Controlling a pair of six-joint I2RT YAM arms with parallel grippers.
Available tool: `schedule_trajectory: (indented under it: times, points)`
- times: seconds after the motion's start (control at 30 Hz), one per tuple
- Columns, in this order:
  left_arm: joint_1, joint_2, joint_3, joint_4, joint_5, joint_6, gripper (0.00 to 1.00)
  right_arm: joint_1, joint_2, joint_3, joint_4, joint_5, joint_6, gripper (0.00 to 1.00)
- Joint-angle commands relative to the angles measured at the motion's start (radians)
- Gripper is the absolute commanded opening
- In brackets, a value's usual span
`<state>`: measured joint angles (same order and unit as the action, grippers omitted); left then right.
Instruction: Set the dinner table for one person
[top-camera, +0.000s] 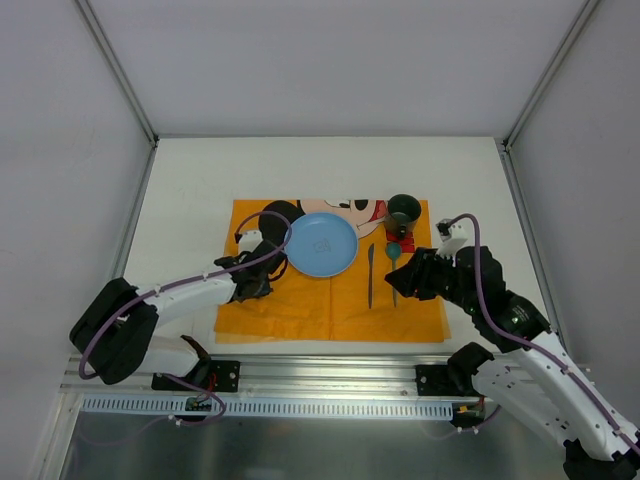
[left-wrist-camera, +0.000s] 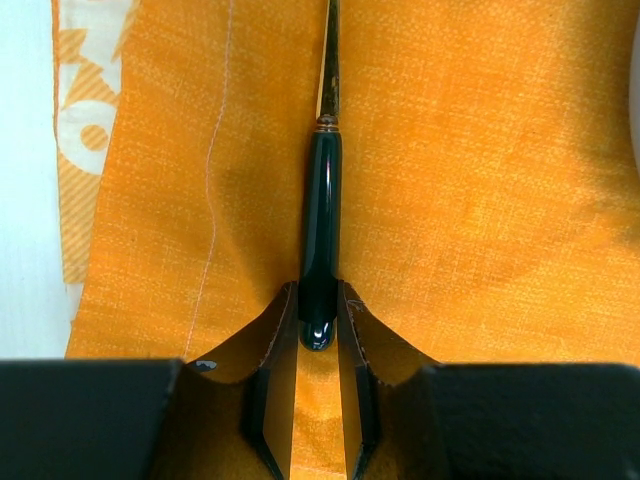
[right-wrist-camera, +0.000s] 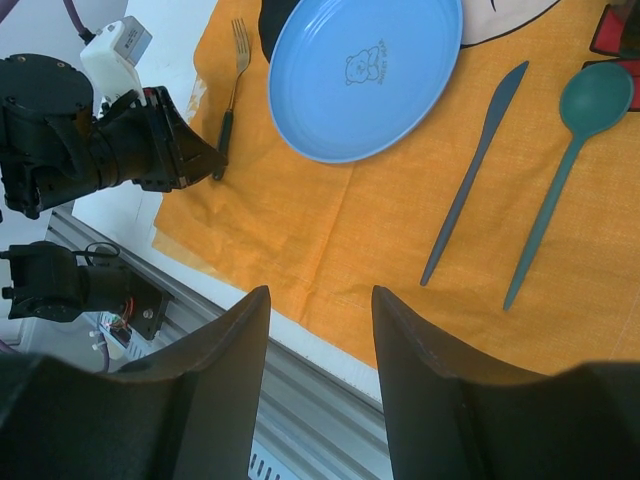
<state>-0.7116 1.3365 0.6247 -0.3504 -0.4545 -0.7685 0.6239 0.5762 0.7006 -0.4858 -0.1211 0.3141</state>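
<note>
The white dinner table (top-camera: 190, 180) carries an orange cartoon-mouse placemat (top-camera: 300, 312). On the mat lie a blue plate (top-camera: 320, 244), a grey knife (top-camera: 370, 275), a teal spoon (top-camera: 393, 262) and a dark green cup (top-camera: 402, 213). My left gripper (top-camera: 256, 272) is low on the mat left of the plate. In the left wrist view its jaws (left-wrist-camera: 318, 292) close on the tail of a dark-handled fork (left-wrist-camera: 322, 200) that lies flat on the cloth. My right gripper (right-wrist-camera: 320, 292) is open and empty above the mat's near edge; the plate (right-wrist-camera: 365, 75), knife (right-wrist-camera: 475, 170), spoon (right-wrist-camera: 560, 170) and fork (right-wrist-camera: 232, 80) show beyond it.
An aluminium rail (top-camera: 330, 375) runs along the table's near edge, with both arm bases bolted to it. Grey walls close in the left, back and right sides. A strip of bare white tabletop (left-wrist-camera: 25, 200) lies left of the mat.
</note>
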Motion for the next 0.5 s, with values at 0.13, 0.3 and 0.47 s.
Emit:
schedule_trajectory:
  times: [0.13,0.3,0.47]
  points:
    - [0.012,-0.056,-0.033,-0.061,0.019,-0.048,0.96,0.005,-0.004,-0.016,0.038,-0.012,0.014,0.50]
    - [0.011,-0.114,0.007,-0.096,0.036,-0.028,0.99,0.005,-0.001,-0.026,0.052,-0.014,0.016,0.52]
    - [-0.009,-0.308,0.159,-0.246,0.053,0.043,0.99,0.007,-0.019,-0.032,0.039,-0.006,0.014,0.57]
